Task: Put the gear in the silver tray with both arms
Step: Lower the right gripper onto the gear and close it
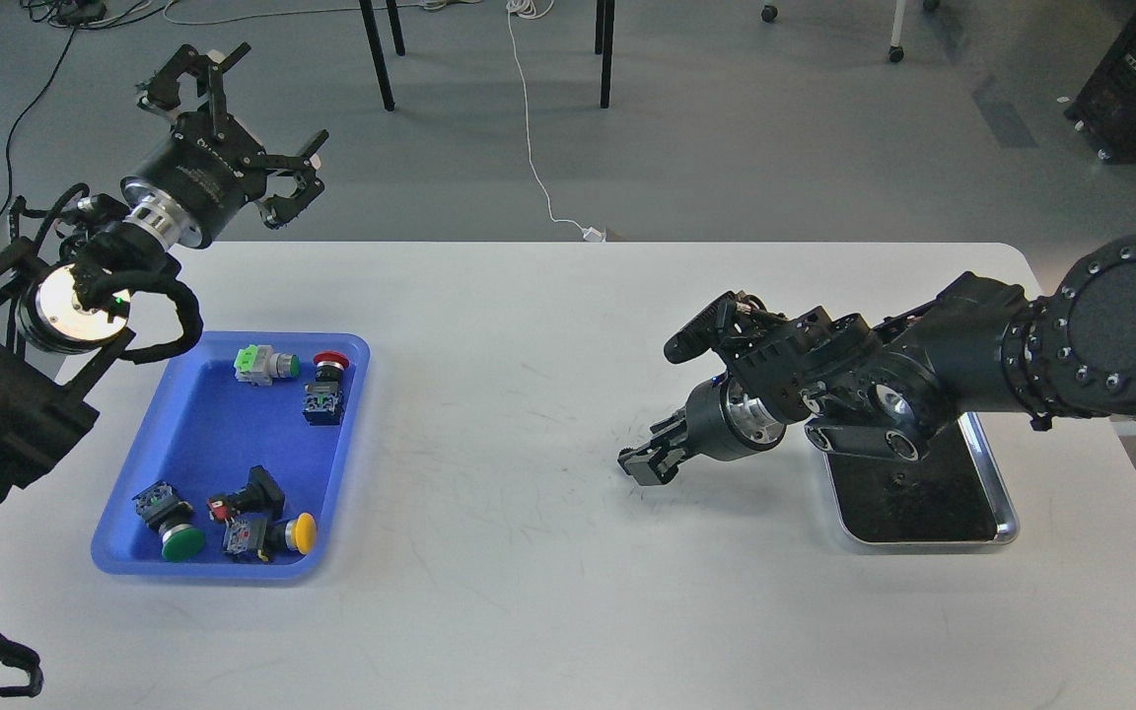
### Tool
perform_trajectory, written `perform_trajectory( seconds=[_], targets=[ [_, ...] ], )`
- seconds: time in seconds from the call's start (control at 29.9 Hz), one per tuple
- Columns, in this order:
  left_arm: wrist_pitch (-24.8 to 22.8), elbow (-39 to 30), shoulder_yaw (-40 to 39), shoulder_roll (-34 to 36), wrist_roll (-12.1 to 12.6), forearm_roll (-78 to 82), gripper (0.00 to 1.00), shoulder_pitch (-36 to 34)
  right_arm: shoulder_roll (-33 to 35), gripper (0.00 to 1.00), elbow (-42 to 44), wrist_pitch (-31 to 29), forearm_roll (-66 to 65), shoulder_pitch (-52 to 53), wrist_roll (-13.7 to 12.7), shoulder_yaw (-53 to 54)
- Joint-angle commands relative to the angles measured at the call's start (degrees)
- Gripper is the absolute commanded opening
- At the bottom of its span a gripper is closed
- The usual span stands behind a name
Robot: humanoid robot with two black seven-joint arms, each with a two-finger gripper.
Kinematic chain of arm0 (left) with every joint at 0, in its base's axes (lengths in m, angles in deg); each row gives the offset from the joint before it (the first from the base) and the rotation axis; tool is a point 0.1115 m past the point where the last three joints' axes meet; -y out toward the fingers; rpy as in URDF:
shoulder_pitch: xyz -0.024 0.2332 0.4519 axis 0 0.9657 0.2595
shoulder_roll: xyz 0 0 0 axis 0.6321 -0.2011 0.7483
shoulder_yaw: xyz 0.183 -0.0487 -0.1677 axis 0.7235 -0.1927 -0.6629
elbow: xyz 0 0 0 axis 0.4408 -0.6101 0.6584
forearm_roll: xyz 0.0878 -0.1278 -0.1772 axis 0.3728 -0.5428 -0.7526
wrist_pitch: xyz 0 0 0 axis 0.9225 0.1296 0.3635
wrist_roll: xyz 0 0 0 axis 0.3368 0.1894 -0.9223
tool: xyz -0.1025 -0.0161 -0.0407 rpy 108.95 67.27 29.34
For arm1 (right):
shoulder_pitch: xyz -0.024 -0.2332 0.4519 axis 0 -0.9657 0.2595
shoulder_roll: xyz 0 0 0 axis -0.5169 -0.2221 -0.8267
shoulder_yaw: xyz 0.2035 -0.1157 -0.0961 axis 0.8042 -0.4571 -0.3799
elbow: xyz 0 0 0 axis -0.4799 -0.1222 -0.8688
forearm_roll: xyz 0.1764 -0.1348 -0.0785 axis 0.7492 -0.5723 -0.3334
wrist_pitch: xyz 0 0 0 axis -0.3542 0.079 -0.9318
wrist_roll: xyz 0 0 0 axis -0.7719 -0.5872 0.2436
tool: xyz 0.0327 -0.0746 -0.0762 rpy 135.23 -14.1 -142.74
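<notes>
The silver tray (992,473) at right of the frame looks empty; nothing is delivered yet. The push-button parts (252,493) sit in the blue tray (134,552) at lower left. Left gripper (252,128), upper left, spreads its fingers wide, holding nothing. Right gripper (649,456) at centre: fingers' state unclear.

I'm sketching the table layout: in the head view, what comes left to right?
left gripper raised and open → blue tray of push buttons → right gripper low over the table → silver tray.
</notes>
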Motion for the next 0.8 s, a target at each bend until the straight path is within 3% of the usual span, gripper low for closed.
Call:
perform_trajectory(
  seconds=[0.0,0.27,0.64,0.77],
  targets=[
    [-0.1,0.0,0.0,0.2,0.0,0.0,0.98,0.0,0.0,0.54,0.8,1.8,0.0,-0.9,0.0,0.4],
    [-0.1,0.0,0.1,0.3,0.1,0.0,0.98,0.0,0.0,0.54,1.8,4.8,0.1,-1.5,0.3,0.5],
    [0.0,0.0,0.1,0.9,0.3,0.0,0.98,0.0,0.0,0.51,2.1,6.7,0.1,-3.1,3.9,2.1],
    [0.1,0.0,0.1,0.9,0.3,0.1,0.98,0.0,0.0,0.51,2.1,6.7,0.0,-3.4,4.0,2.0]
  ],
)
